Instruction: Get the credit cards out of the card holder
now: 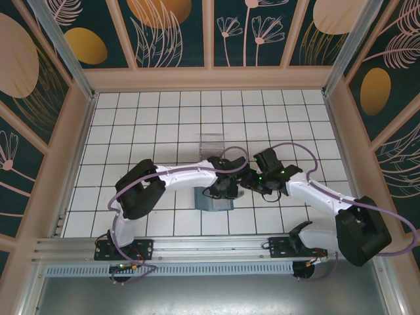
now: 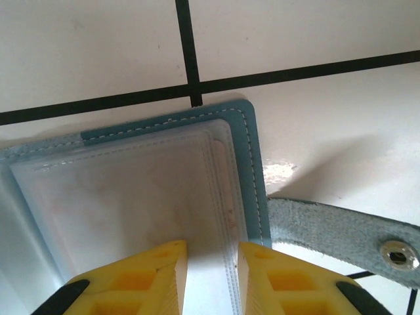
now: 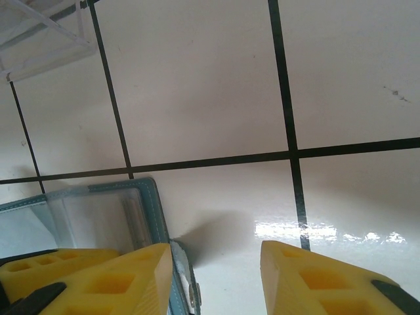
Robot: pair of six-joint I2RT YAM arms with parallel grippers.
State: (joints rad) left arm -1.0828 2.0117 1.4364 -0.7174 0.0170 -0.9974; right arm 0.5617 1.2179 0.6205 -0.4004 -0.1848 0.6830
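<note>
The teal card holder [image 1: 214,203] lies on the white tiles at centre front, partly under my left gripper [image 1: 226,186]. In the left wrist view its stitched teal border [image 2: 253,172] frames a cloudy clear pocket [image 2: 131,197]. My left gripper [image 2: 211,266] stands low over that pocket with a narrow gap between its yellow fingers and nothing gripped. The credit cards are hidden, and I make out none through the pocket. My right gripper [image 3: 213,254] hangs open beside the holder's right edge [image 3: 155,205], its left finger over the edge and its right finger over bare tile.
The holder's suede strap [image 2: 335,231] with a metal snap [image 2: 398,253] trails to the right. A see-through plastic box [image 1: 211,143] stands one tile behind the grippers, and its corner [image 3: 39,29] shows in the right wrist view. Wooden walls enclose the tiled floor.
</note>
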